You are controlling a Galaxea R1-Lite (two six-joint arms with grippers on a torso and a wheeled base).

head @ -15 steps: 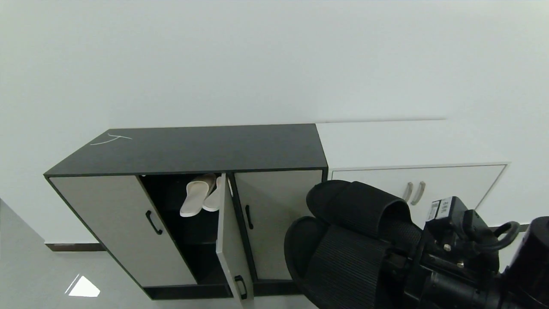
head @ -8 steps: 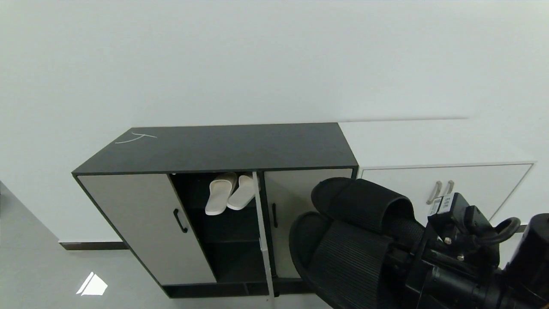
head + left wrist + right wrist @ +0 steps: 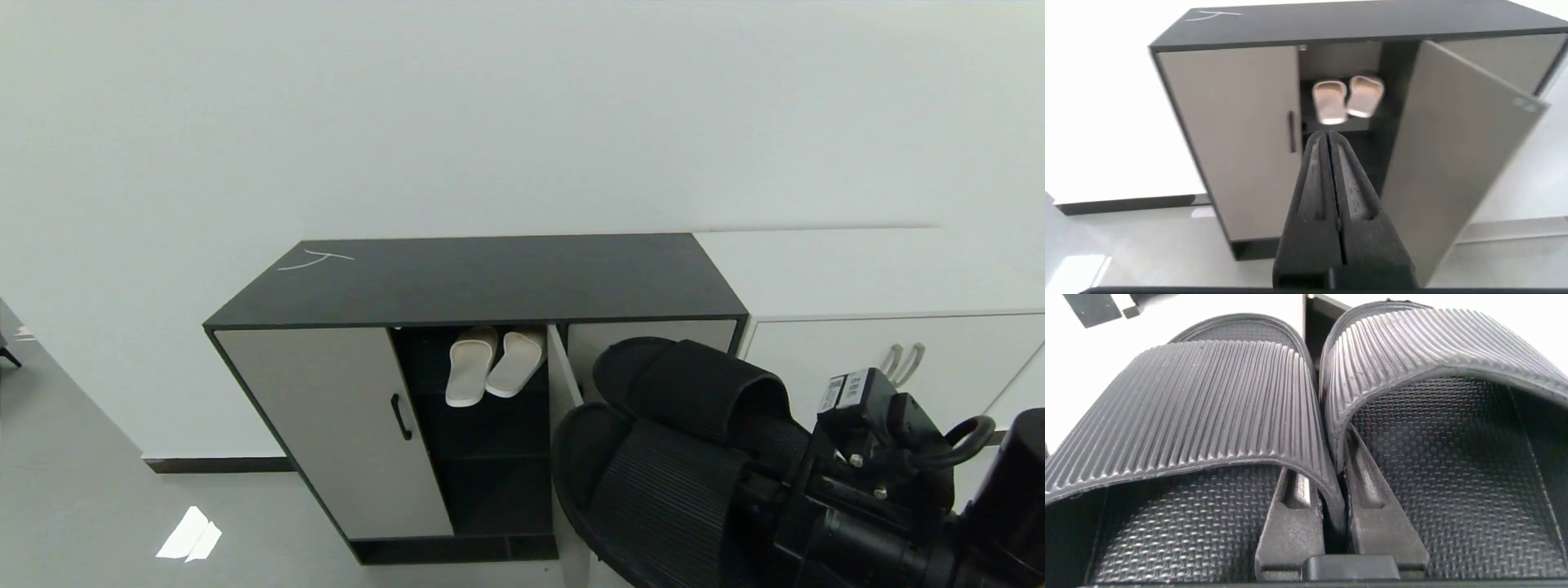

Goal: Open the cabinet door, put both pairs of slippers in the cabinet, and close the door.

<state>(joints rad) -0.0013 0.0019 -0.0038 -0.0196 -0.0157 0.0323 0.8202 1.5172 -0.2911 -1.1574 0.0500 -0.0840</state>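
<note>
**Inspector:** Where the cabinet [image 3: 490,278] is seen from the head view, how is its middle door [image 3: 566,384] found?

**Technician:** The middle door is found swung open toward the robot, hinged at the right of the opening, so that the dark compartment is exposed. The door to its left [image 3: 326,425] is shut, and its black handle [image 3: 401,416] is set just beside the opening. A white cabinet [image 3: 898,359] is joined to the right side, and both units are stood on a grey floor [image 3: 82,506] against a pale wall.

**Inspector:** Where are the slippers located?

**Technician:** The pale pair [image 3: 494,371] is laid side by side, close together, on the upper shelf [image 3: 1349,122] inside the open compartment. The black pair [image 3: 678,441] is held in the air in front of the cabinet's right part, outside the compartment.

**Inspector:** What is recorded for each gripper?

**Technician:** The right gripper [image 3: 1335,502] is clamped on the adjoining inner edges of the two black slippers, whose ribbed straps are arched to either side of it. The left gripper [image 3: 1328,143] is held before the open compartment, its fingers pressed together with nothing between them.
</note>
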